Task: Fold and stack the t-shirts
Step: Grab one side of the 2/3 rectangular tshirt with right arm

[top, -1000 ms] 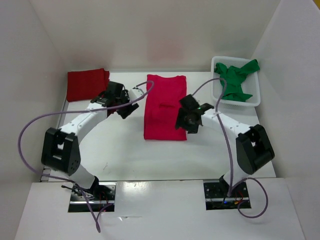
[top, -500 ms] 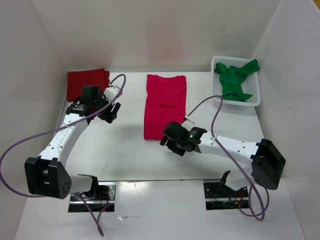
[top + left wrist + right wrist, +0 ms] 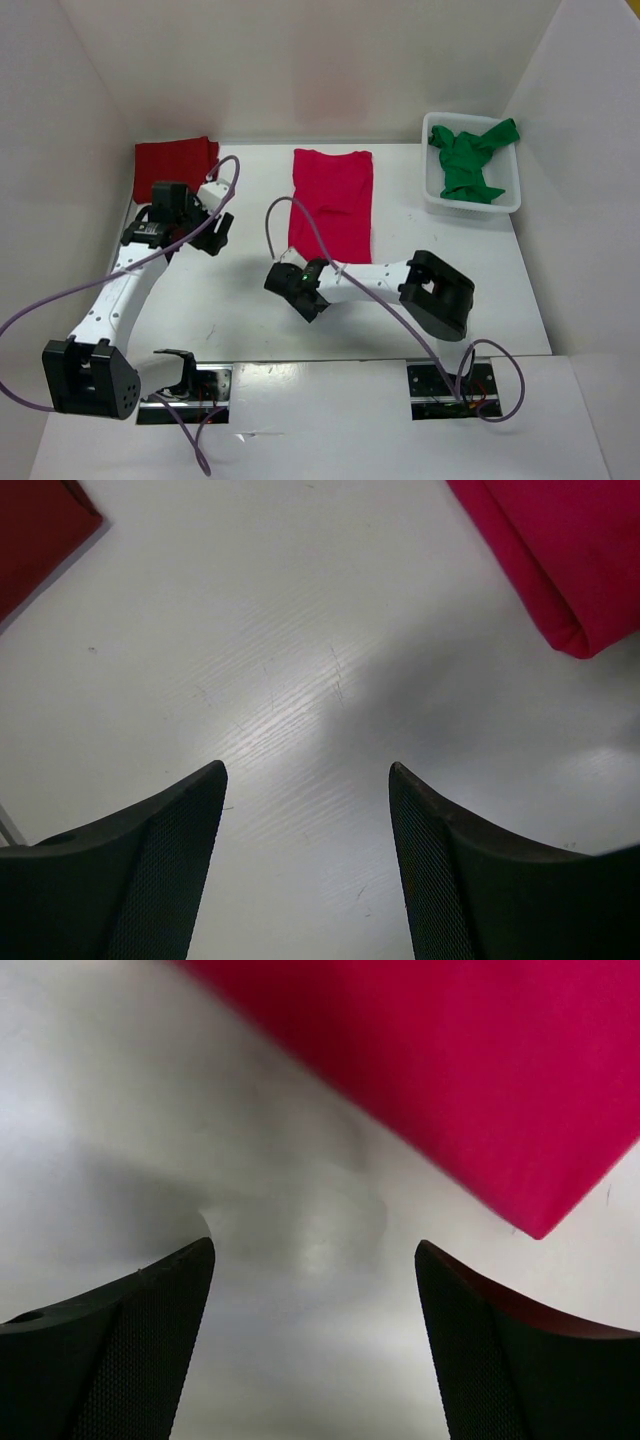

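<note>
Edges: table (image 3: 240, 300) is boxed in by white walls (image 3: 60, 150) at left, back and right; near edge carries the two arm bases
Open room: bare tabletop between dark red shirt (image 3: 172, 170) and crimson shirt (image 3: 331, 205); more bare top along the near side and right of the crimson shirt
Count, shirts: three; one dark red, one crimson, one green
Count, other: one basket (image 3: 516, 203); two arms; two purple cables (image 3: 40, 300)
Dark red shirt: folded flat, far left corner, close to the left wall
Crimson shirt: folded into a long strip, middle back of table, lying flat
Green shirt (image 3: 470, 160): crumpled in the basket, far right corner; one end hangs over the rim
Left gripper (image 3: 305, 770): fingers spread, nothing between them; over bare table between the two red shirts, touching neither
Right gripper (image 3: 312, 1248): fingers spread, nothing held; just off the near left corner of the crimson shirt, apart from it
In the way: right forearm lies across the table just near of the crimson shirt; its cable loops over the strip's left edge
</note>
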